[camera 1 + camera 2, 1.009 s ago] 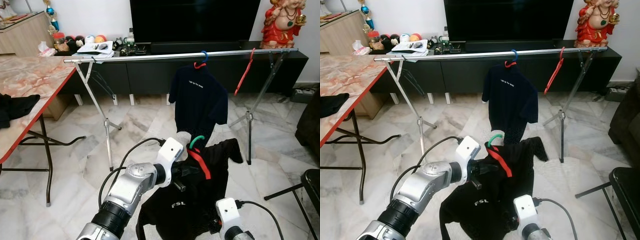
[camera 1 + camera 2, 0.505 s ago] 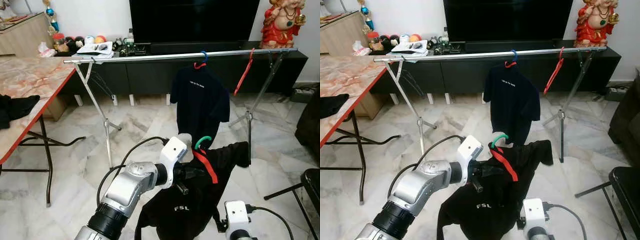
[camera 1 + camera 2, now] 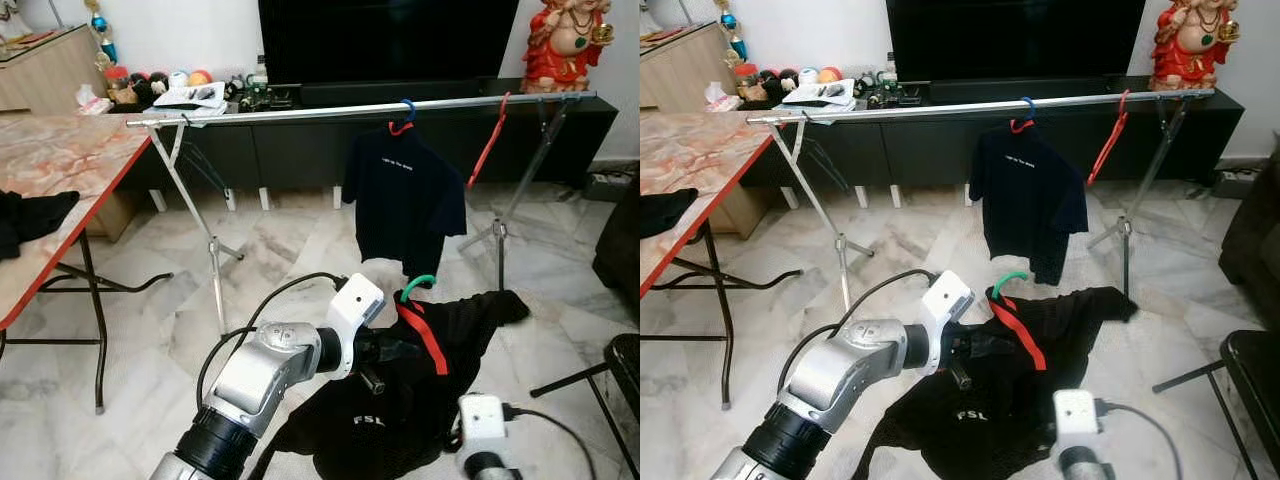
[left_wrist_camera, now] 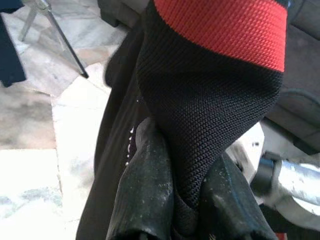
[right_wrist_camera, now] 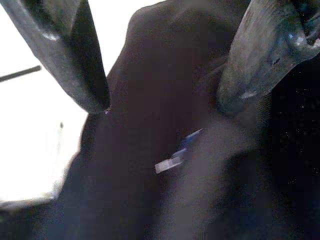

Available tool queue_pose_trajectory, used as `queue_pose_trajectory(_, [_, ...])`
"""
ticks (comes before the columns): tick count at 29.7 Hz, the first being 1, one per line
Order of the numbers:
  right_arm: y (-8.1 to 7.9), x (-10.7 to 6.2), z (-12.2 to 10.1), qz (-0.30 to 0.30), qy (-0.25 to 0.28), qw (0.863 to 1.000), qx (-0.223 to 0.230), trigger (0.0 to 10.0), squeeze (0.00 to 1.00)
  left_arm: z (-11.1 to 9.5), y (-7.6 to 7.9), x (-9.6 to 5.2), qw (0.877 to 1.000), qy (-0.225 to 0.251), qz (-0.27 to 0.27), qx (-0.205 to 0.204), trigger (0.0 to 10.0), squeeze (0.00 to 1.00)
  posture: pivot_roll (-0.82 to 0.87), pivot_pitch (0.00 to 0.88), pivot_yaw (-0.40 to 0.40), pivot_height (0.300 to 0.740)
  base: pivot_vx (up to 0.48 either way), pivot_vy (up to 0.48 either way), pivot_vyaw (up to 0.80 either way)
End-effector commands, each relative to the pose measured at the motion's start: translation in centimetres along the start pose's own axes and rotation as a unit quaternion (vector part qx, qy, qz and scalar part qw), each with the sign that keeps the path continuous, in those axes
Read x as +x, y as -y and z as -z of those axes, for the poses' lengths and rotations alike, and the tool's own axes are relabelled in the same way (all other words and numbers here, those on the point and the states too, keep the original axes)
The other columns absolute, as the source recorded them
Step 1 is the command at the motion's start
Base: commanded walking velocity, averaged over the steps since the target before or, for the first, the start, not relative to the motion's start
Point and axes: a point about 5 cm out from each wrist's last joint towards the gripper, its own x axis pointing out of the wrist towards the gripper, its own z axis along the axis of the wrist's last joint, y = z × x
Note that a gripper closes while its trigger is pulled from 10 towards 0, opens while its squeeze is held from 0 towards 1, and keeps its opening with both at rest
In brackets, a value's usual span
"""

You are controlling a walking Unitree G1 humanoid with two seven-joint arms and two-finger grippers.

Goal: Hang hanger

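Observation:
A black shirt [image 3: 400, 405] with a red collar band [image 3: 425, 335] hangs on a green hanger [image 3: 418, 287], low in front of me. My left gripper [image 3: 392, 350] is shut on the shirt's collar; in the left wrist view both fingers [image 4: 150, 195] pinch the knit fabric below the red band [image 4: 225, 25]. My right gripper [image 5: 165, 102] is open, with dark cloth just beyond its fingertips; its white wrist [image 3: 480, 425] sits at the shirt's right edge. The silver rail [image 3: 300, 112] crosses ahead, carrying a navy shirt [image 3: 405, 205] and an empty red hanger [image 3: 487, 140].
A marble-top table [image 3: 70, 160] with a dark cloth [image 3: 30, 215] stands on my left. The rack's leg [image 3: 215, 265] is ahead left and another [image 3: 498, 250] ahead right. A black chair [image 3: 622, 362] sits at the right edge, a TV cabinet [image 3: 290, 150] behind the rail.
My left arm has carried the hanger and black shirt to the right, and the shirt's sleeve now spreads further right. The right wrist sits a little further right in the picture.

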Motion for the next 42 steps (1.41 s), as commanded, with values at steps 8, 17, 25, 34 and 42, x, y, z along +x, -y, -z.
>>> queue_pose_trajectory(8, [1.6,1.3,-2.6,0.077,0.051,0.996,-0.008,10.0,0.00,-0.5,1.0,-0.4,1.000,0.005,0.025,0.010,10.0,0.00,0.03,0.050,0.078,0.740,0.000,0.000,0.00])
queue_pose_trajectory(17, [4.2,1.2,-3.5,0.161,0.073,0.984,-0.017,10.0,0.00,0.4,1.0,-0.6,0.999,-0.017,0.026,0.019,10.0,0.00,0.03,0.054,0.080,0.740,0.000,0.000,0.00])
queue_pose_trajectory(25, [5.3,1.0,-3.6,0.188,0.078,0.979,-0.023,10.0,0.00,2.4,-1.5,-1.3,0.993,-0.082,-0.068,0.050,10.0,0.00,0.03,0.056,0.080,0.740,0.000,0.000,0.00])
queue_pose_trajectory(34, [5.1,1.0,-3.3,0.191,0.067,0.979,-0.025,10.0,0.00,4.9,-3.8,-4.2,0.972,-0.168,-0.096,0.131,10.0,0.00,0.04,0.058,0.078,0.740,0.000,0.000,0.00])
queue_pose_trajectory(42, [5.5,1.0,-3.3,0.195,0.061,0.979,-0.028,10.0,0.00,6.0,-3.4,-7.5,0.967,-0.191,0.006,0.167,10.0,0.00,0.04,0.060,0.073,0.740,0.000,0.000,0.00])
